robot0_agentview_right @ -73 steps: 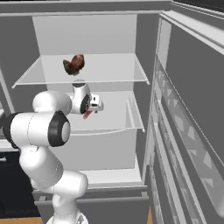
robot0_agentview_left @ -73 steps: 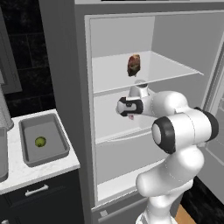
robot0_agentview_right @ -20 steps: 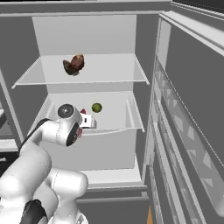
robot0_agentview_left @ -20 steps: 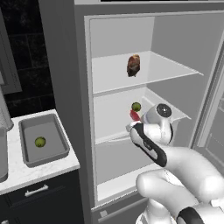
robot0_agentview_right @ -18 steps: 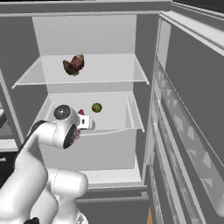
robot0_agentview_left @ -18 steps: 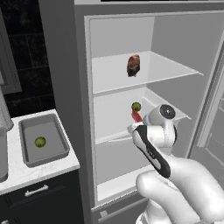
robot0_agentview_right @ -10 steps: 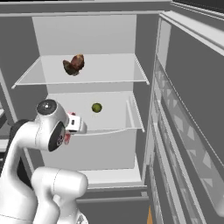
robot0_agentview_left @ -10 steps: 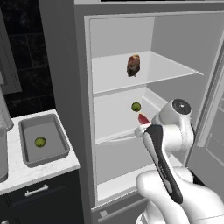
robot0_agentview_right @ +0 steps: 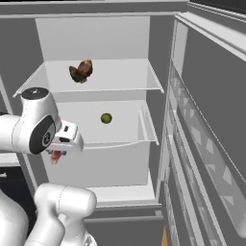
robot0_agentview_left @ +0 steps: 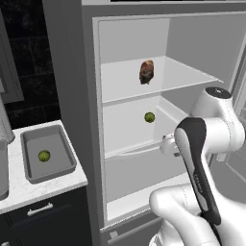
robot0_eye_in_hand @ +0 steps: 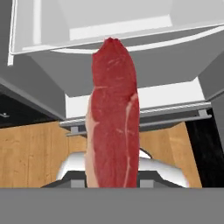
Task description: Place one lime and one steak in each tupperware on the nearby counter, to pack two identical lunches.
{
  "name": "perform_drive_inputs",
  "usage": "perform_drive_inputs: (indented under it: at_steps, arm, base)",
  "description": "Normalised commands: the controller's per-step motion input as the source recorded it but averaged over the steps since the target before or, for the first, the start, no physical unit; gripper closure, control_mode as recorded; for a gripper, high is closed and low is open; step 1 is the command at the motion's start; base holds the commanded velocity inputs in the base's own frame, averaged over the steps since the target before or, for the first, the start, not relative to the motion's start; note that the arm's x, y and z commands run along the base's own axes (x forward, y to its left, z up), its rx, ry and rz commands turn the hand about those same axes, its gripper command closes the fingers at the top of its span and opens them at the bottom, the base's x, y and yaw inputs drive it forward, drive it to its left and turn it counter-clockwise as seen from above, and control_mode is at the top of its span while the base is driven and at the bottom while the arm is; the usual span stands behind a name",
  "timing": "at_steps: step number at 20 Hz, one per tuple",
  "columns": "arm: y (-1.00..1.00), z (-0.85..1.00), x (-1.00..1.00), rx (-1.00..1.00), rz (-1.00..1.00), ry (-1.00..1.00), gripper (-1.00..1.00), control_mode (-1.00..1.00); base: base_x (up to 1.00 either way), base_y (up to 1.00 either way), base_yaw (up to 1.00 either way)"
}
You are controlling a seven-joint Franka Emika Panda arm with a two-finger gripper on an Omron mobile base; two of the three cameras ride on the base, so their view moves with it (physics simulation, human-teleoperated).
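Observation:
A long raw red steak (robot0_eye_in_hand: 113,118) stands straight up in the hand view, and my gripper (robot0_agentview_right: 57,150) is shut on its lower end, just outside the fridge's middle shelf. Its fingertips show on either side of the meat. A second, browner steak (robot0_agentview_left: 146,72) sits on the fridge's upper shelf. One lime (robot0_agentview_left: 149,116) lies on the middle shelf. Another lime (robot0_agentview_left: 44,155) lies inside a grey tupperware (robot0_agentview_left: 67,150) on the white counter (robot0_agentview_left: 48,185), left of the fridge.
The open fridge door (robot0_agentview_right: 206,144) stands on the right. Part of another grey container (robot0_agentview_left: 2,168) shows at the counter's left edge. Black cabinet fronts (robot0_agentview_left: 43,216) sit under the counter. My own arm (robot0_agentview_left: 202,158) crosses in front of the fridge's lower right.
My arm has drawn back out of the middle shelf with the steak in the gripper and swung to the right. The lime on that shelf has stayed put.

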Motion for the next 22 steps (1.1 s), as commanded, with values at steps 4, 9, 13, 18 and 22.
perform_drive_inputs:
  at_steps: [4, 9, 13, 18, 22]
  arm:
    - [0.02, 0.00, -1.00, 0.00, 0.00, -0.13, 1.00, -1.00]
    - [0.04, 0.00, -0.72, 0.00, 0.00, 0.00, 1.00, -1.00]
    - [0.01, 0.00, -0.29, 0.00, 0.00, 0.00, 1.00, -1.00]
    - [0.03, 0.00, -0.05, 0.00, 0.00, 0.00, 1.00, 1.00]
    - [0.00, 0.00, 0.00, 0.00, 0.00, 0.00, 1.00, 1.00]
  base:
    - [0.00, 0.00, 0.00]
    - [0.00, 0.00, 0.00]
    - [0.00, 0.00, 0.00]
    - [-0.26, 0.45, 0.00]
    - [-0.11, 1.00, 0.00]
